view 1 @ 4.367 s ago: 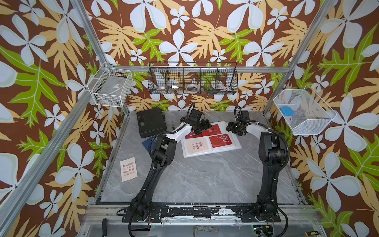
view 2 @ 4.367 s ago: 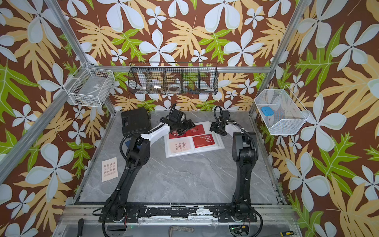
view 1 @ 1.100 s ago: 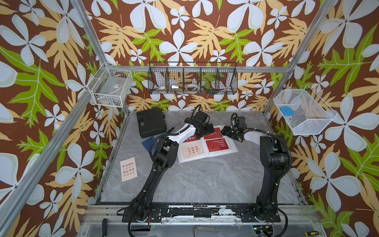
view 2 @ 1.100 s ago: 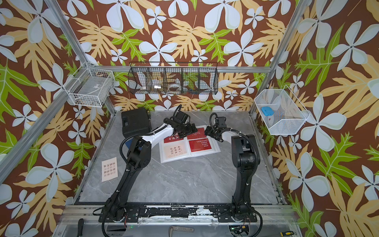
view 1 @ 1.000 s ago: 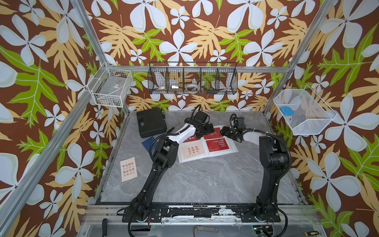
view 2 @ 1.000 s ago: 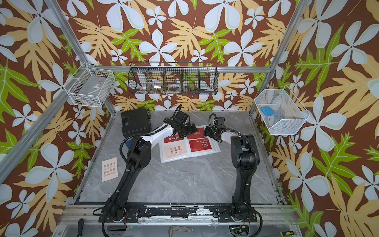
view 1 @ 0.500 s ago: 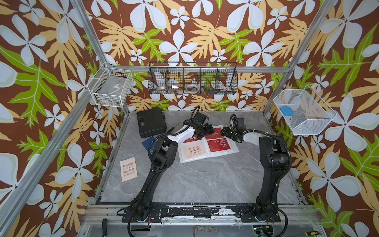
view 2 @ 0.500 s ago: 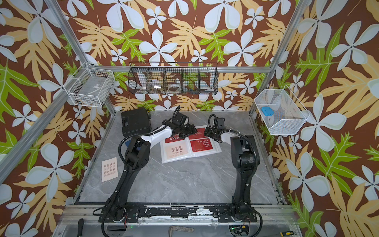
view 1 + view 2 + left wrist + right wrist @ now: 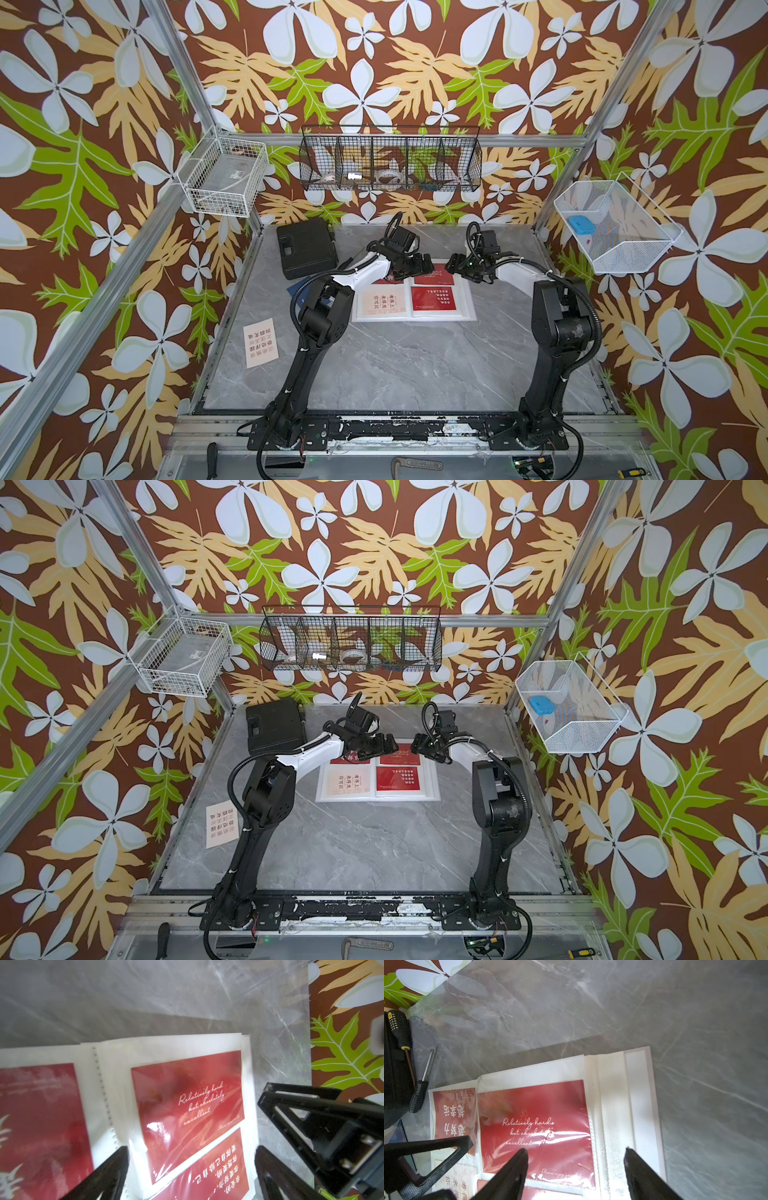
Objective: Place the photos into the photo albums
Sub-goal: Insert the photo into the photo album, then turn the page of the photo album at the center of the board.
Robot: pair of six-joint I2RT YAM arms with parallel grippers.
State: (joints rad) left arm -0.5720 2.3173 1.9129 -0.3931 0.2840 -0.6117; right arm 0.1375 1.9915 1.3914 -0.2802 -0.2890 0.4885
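Straightened since the earlier frames, the photo album lies open on the table with four cards sleeved, left gripper wide and right gripper partly open, both empty above its script-lettered red card; next, I judge, one must fetch the loose cream card.

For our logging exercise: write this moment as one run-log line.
album open, holding four cards | cream card loose on table | left gripper open | right gripper open
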